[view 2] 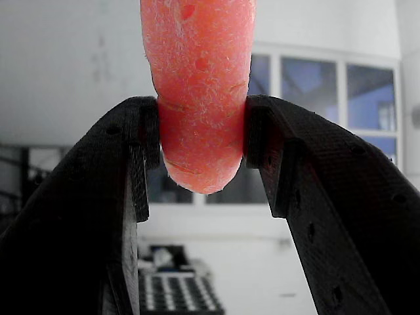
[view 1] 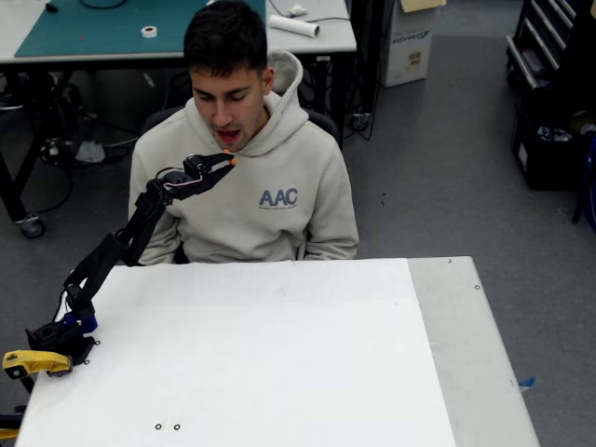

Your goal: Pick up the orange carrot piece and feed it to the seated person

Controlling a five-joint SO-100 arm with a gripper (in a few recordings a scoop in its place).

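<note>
The seated person [view 1: 251,186] in a beige hooded sweatshirt sits behind the white table, mouth open, head tilted down. My black arm reaches up from the table's left edge, and my gripper [view 1: 226,163] hangs just below the person's chin, shut on the orange carrot piece [view 1: 229,159]. In the wrist view the carrot piece [view 2: 199,98] stands upright, pinched between the two black fingers of my gripper [view 2: 200,141], with its rounded lower end poking out below them.
The white table [view 1: 279,363] has a grey strip [view 1: 475,372] along its right side. A yellow tool handle [view 1: 33,361] lies by the arm's base at the left edge. Behind the person stands a desk [view 1: 317,28] with a green mat.
</note>
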